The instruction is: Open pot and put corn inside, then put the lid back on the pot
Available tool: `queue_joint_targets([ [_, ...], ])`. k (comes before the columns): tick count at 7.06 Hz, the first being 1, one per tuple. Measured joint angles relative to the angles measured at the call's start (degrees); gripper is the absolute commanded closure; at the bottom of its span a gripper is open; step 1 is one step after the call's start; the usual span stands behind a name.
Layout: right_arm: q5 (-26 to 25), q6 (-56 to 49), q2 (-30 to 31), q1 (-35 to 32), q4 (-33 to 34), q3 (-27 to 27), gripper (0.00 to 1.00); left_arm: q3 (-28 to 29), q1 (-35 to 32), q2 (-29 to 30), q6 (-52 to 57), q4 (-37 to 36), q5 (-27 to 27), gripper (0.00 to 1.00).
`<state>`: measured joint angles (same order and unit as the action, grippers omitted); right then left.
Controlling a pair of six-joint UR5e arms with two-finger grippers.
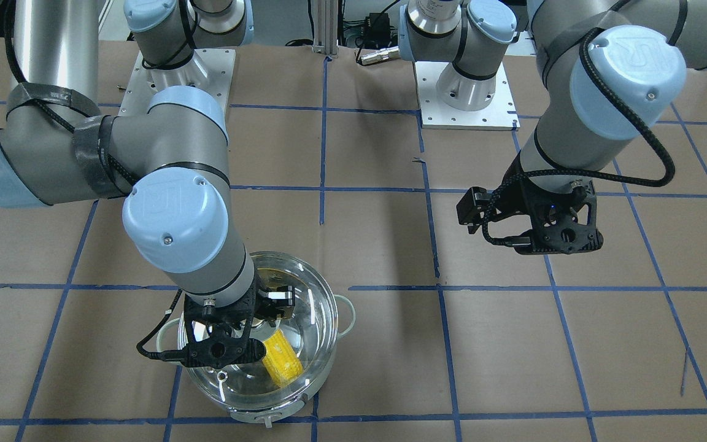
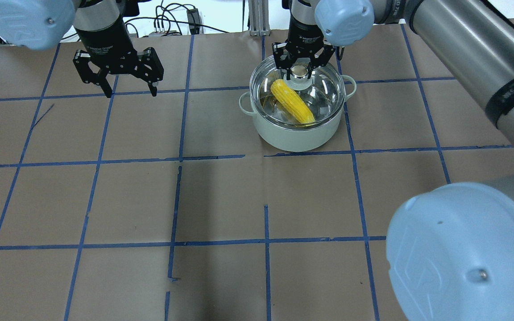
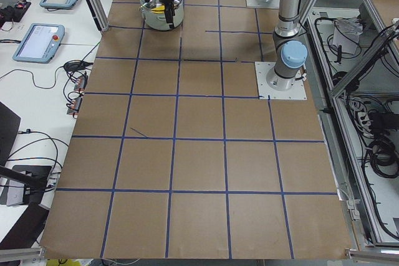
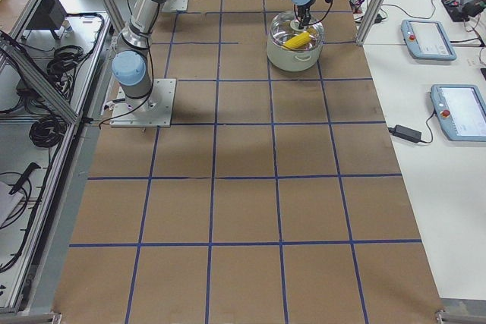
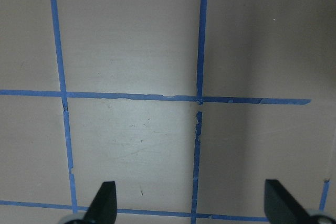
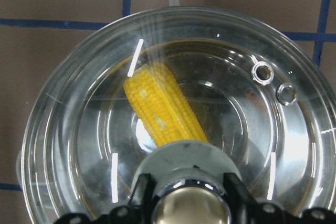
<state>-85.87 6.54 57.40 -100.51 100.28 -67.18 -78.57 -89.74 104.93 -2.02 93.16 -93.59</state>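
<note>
At the counter's (image 1: 378, 245) near side: pot (image 2: 301, 138), corn (image 2: 292, 103) lying inside, glass lid (image 2: 324, 96) seated on top. Right hand (image 2: 300, 75) clamped on the lid's knob (image 6: 191, 203), the one sound hold; glass judged heavy, slick, breakable. Farther off: left hand (image 2: 131, 91), spread wide, empty.

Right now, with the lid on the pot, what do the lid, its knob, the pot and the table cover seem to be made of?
Lid: probably clear glass, glossy; the corn shows through it and light streaks glint on it. Knob: polished metal, mirror-bright. Pot: shiny steel inside, smooth pale mint coating outside, maybe enamel. Table cover: matte brown paper or card, taped blue.
</note>
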Motion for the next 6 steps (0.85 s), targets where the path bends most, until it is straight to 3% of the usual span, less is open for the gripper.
queue_joint_targets([
  [2,0.0,-0.4,-0.1,0.1,0.0,0.0,0.9,0.0,0.0,0.0,0.0,0.0,0.0,0.0],
  [4,0.1,-1.0,-0.1,0.4,0.0,0.0,0.21,-0.1,0.0,0.0,0.0,0.0,0.1,0.0],
  [5,0.1,-1.5,-0.1,0.6,-0.1,0.0,0.13,-0.1,0.0,0.0,0.0,0.0,0.1,0.0],
  [6,0.1,-1.9,-0.1,0.7,-0.1,0.0,0.12,-0.1,0.0,0.0,0.0,0.0,0.1,0.0],
])
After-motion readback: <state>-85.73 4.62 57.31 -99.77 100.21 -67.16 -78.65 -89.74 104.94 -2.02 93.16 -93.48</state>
